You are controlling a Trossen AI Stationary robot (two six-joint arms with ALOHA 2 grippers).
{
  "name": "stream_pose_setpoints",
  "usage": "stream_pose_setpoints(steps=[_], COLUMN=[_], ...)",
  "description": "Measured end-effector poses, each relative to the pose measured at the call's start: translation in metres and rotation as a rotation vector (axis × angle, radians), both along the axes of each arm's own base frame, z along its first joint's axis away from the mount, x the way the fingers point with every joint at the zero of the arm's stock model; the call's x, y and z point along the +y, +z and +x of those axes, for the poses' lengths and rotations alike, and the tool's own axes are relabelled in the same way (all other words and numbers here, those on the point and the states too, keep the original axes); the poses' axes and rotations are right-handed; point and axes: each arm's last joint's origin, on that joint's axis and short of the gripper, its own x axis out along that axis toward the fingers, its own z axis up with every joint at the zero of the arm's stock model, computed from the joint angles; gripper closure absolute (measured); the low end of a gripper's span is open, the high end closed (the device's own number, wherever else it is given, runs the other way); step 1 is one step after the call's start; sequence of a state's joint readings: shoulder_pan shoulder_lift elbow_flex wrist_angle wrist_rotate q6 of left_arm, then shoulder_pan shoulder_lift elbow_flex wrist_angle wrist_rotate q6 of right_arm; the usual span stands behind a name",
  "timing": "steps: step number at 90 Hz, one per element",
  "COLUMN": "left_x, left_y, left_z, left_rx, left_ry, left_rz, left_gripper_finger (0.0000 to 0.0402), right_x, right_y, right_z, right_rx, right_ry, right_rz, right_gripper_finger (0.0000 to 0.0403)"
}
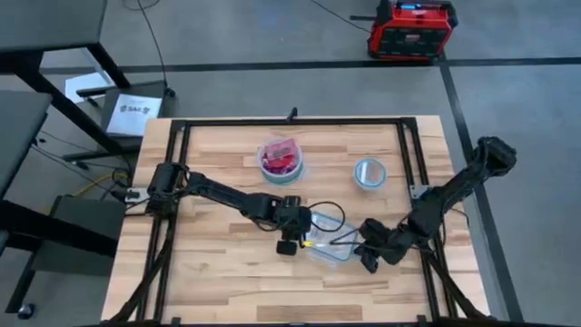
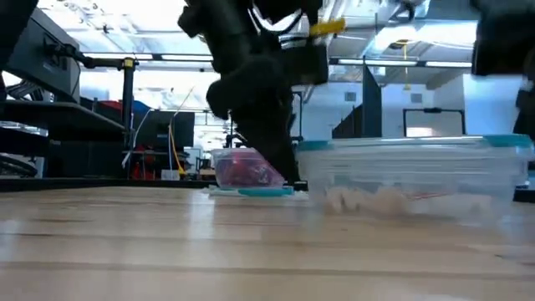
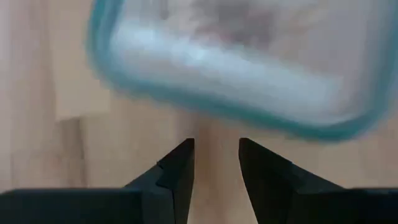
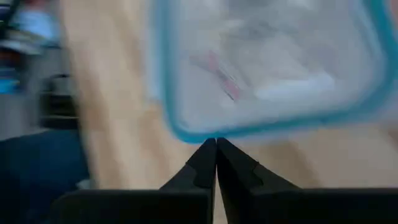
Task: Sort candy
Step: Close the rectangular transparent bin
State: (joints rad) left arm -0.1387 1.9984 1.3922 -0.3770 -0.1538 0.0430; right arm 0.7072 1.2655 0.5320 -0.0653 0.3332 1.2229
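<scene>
High view: tub [image 1: 329, 242] between both hands.

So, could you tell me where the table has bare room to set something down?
Bare wood runs along the table's near edge and fills the corner left of the candy bowl. The centre is crowded: the left gripper and right gripper flank the tub, behind which sits the empty bowl.

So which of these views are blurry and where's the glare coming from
Both wrist views are smeared: the clear rectangular tub with the teal rim has no crisp edge past the left hand or the right hand. The low view is backlit by bright ceiling lights, leaving the arm a dark shape. The high view is evenly lit, with the round bowl of red candy clear.
</scene>
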Motion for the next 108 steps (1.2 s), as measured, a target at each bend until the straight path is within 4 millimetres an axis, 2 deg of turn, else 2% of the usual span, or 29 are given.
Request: stream_pose_setpoints(steps=[8,19,27,34,40,48,58,70,86,98,108], left_x=[0.008,0.003,-0.008,-0.027,-0.047,-0.068,-0.074,-0.065,-0.036,-0.012,-0.004], left_y=[0.005,0.031,0.048,0.053,0.05,0.033,0.013,0.008,0.005,0.009,0.01], left_z=[-0.003,-0.02,-0.033,-0.035,-0.035,-0.035,-0.029,-0.023,-0.018,-0.013,-0.018], left_rx=[0.018,0.045,0.028,-0.081,-0.179,-0.225,-0.236,-0.257,-0.229,-0.241,-0.188], left_ry=[0.027,0.047,0.052,0.04,0.01,-0.024,0.003,0.034,0.089,0.125,0.128], left_rz=[0.01,-0.016,-0.044,-0.095,-0.156,-0.209,-0.198,-0.163,-0.103,-0.069,-0.052], left_gripper_finger=[0.0289,0.0289,0.0289,0.0289,0.0289,0.0289,0.0289,0.0289,0.0289,0.0289,0.0289], right_x=[0.003,0.014,0.011,0.0,-0.014,-0.032,-0.038,-0.034,-0.014,-0.003,0.0], right_y=[0.002,0.021,0.027,0.026,0.023,0.018,0.012,-0.002,-0.017,-0.02,-0.013], right_z=[-0.002,0.003,0.011,0.017,0.023,0.029,0.035,0.039,0.049,0.056,0.062], right_rx=[-0.033,-0.139,-0.207,-0.206,-0.157,-0.072,-0.014,0.046,0.008,-0.077,-0.118], right_ry=[0.067,0.188,0.202,0.164,0.112,0.057,0.129,0.13,0.113,0.15,0.171], right_rz=[-0.051,-0.146,-0.321,-0.433,-0.468,-0.473,-0.372,-0.334,-0.264,-0.243,-0.319], right_gripper_finger=[0.0403,0.0403,0.0403,0.0403,0.0403,0.0403,0.0403,0.0403,0.0403,0.0403,0.0403])
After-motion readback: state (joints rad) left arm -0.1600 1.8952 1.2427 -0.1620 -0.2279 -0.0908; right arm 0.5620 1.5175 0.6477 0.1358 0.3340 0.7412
